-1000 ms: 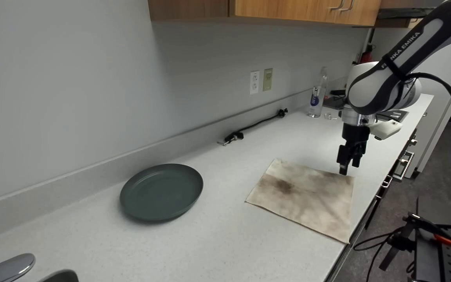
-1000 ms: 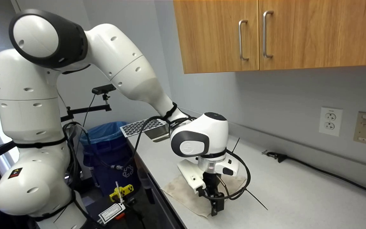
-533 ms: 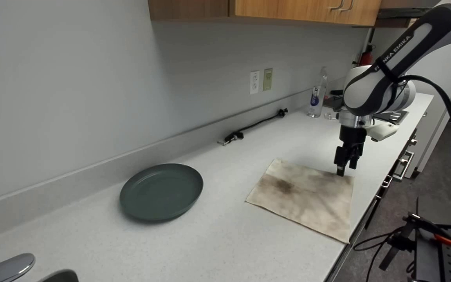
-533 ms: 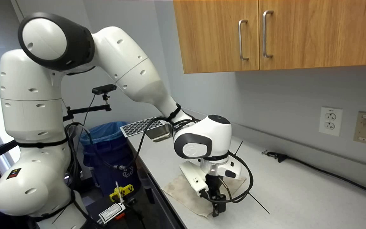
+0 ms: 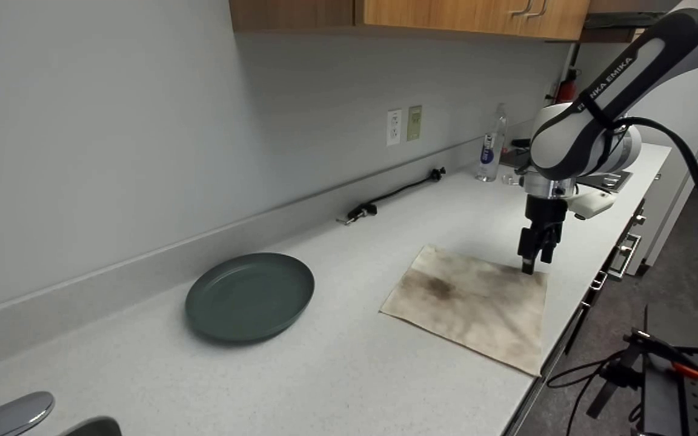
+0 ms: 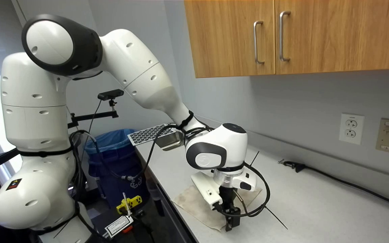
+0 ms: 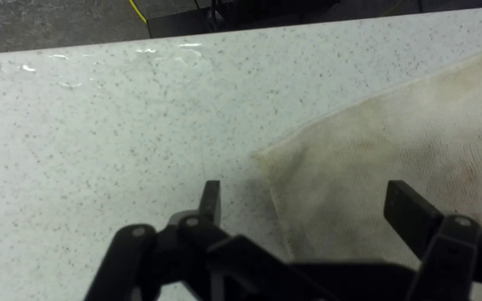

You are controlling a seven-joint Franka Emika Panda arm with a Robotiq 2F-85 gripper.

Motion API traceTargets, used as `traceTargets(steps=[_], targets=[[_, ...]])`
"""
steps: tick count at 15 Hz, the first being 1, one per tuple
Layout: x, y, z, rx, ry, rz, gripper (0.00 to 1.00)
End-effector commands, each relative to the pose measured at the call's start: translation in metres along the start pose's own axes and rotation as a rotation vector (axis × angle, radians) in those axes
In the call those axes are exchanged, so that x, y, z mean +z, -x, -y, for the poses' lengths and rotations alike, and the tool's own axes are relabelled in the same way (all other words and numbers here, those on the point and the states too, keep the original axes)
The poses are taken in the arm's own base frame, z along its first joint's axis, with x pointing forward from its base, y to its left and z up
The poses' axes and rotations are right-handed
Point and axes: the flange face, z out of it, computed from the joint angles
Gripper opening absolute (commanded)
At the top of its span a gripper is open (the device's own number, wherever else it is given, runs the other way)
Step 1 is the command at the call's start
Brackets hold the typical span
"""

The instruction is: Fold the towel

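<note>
Your pincer (image 7: 303, 202) is spread, its black fingers wide apart, with one edge of the towel (image 7: 358, 184) running between them: one finger over the desk (image 7: 119, 138), the other over the towel. Whether the tips touch anything, you cannot tell. A corner of the towel points out just ahead of the gap. Fabric cream with brown stains, fine ribbing, pale edges; the towel lies flat, roughly square, near the desk's front edge. One darker blotch shows in an exterior view. Desk surface pale, smooth, grey-speckled, with glossy marks by the edge.

In your way: a black cable (image 6: 267, 192) loops out beside the pincer, and the wrist end of your white arm (image 6: 140, 71) hides part of the towel in an exterior view.

Farther out, well apart from the towel: a plate (image 5: 249, 300), dark green, round, with a raised rim. A thin black cord (image 5: 397, 192) with a metal clamp lies near the wall (image 5: 143, 151). Beyond it, a clear bottle (image 5: 491, 151) upright, blue on its label. Above, wood-grain cabinets (image 6: 231, 40) with metal handles, in both exterior views. Past the desk, a blue bin (image 6: 117, 168) with a lighter liner (image 6: 111, 140).
</note>
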Motion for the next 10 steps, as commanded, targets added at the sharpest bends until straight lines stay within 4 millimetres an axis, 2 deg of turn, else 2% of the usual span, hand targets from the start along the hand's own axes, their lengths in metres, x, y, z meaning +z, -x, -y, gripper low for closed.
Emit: traceTargets(steps=[1,10], targets=[[-0.0006,-0.0050,-0.0018,-0.020,-0.050,0.033,1.00],[-0.0008,0.0012,0.0020,-0.007,-0.021,0.049,1.00]])
